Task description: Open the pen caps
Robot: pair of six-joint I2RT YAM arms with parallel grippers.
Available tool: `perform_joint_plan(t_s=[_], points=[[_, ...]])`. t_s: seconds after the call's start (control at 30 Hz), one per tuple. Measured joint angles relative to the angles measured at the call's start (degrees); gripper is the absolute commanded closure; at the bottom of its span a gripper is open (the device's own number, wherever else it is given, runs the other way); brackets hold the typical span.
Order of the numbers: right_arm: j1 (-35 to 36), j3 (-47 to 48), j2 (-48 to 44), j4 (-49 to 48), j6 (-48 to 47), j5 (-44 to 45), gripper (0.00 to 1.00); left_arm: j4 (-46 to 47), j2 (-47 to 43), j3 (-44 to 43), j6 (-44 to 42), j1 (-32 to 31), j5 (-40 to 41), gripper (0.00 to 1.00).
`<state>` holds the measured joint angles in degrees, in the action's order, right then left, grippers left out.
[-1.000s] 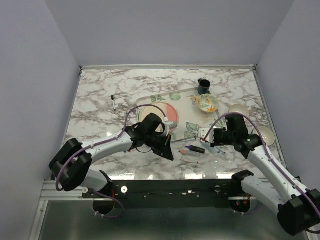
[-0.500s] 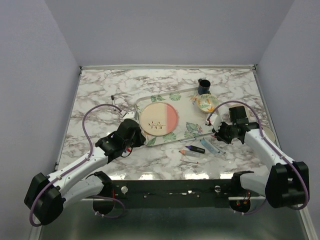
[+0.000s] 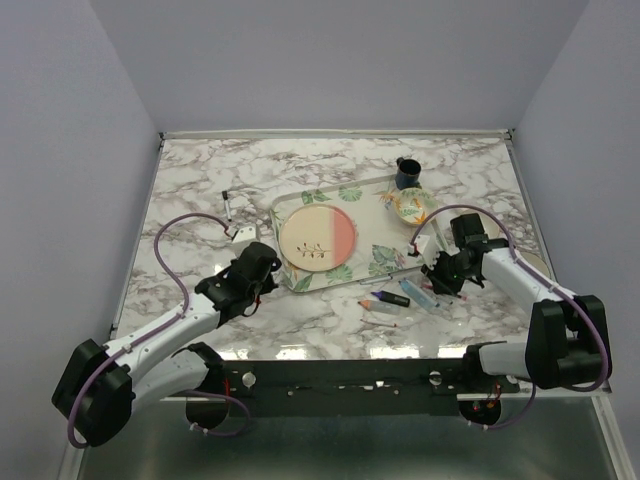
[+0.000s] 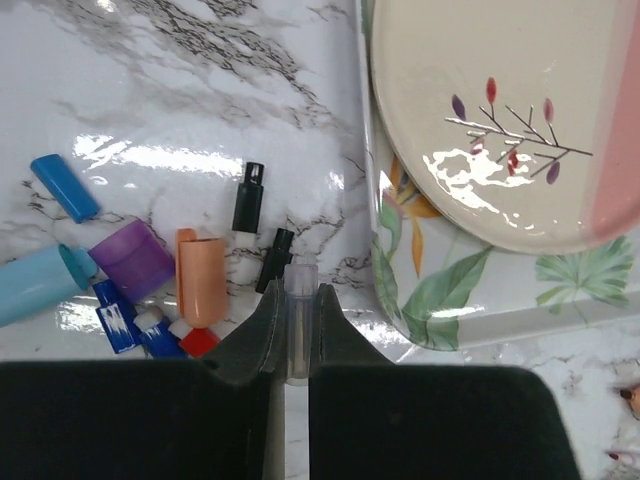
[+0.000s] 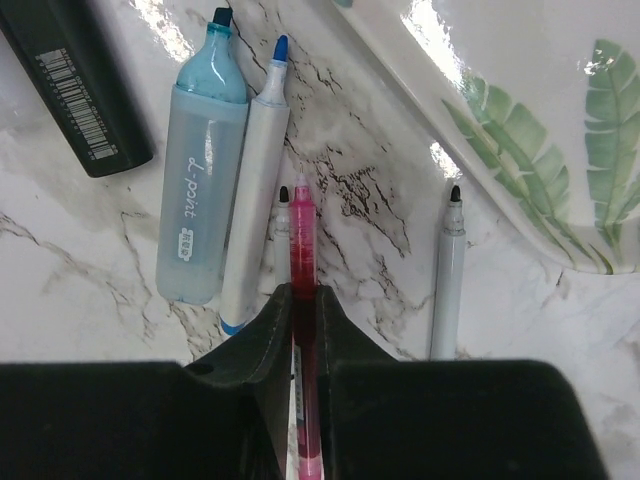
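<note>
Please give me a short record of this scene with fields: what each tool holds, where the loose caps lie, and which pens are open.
left tool: shut on a small clear piece, close to the tray
right tool: shut on a pink pen
loose caps: blue cap, purple cap, orange cap, two black caps, all on the marble table left of the tray
open pens: light-blue highlighter, white pen with blue tip, white pen with black tip
plate: on the tray

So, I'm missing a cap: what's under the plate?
The plate rests on a leaf-printed tray, visible around its rim. Anything directly beneath the plate is covered.
</note>
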<state>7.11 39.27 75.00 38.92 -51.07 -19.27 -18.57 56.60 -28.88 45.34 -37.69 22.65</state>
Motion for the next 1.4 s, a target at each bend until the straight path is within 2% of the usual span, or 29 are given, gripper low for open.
perform_joint_plan(t_s=[0.13,0.33,0.4,1.03,1.17,1.2,1.4], points=[[0.0,0.1,0.1,0.2,0.6,0.2,0.59,1.4,1.5,0.2,0.0,1.7,2.1,0.85],[0.0,0.1,-1.5,0.2,1.1,0.4,0.5,2.2,8.4,-0.7,-0.4,4.9,4.3,0.84],[0.0,0.1,-2.1,0.1,1.2,0.3,0.48,2.6,10.6,-1.3,-0.9,6.4,4.8,0.8],[0.0,0.1,-4.6,0.0,1.4,0.3,0.46,7.6,19.3,-5.5,-4.2,15.0,3.5,0.62],[0.0,0.1,-5.2,0.0,1.4,0.3,0.45,7.8,19.3,-6.0,-4.2,15.9,2.4,0.52],[0.0,0.1,-5.3,0.0,1.4,0.3,0.38,7.8,19.3,-6.3,-4.3,16.2,2.2,0.51],[0.0,0.1,-7.8,-1.5,2.8,0.5,0.32,8.7,22.0,-14.7,-5.3,24.3,-2.7,0.46]])
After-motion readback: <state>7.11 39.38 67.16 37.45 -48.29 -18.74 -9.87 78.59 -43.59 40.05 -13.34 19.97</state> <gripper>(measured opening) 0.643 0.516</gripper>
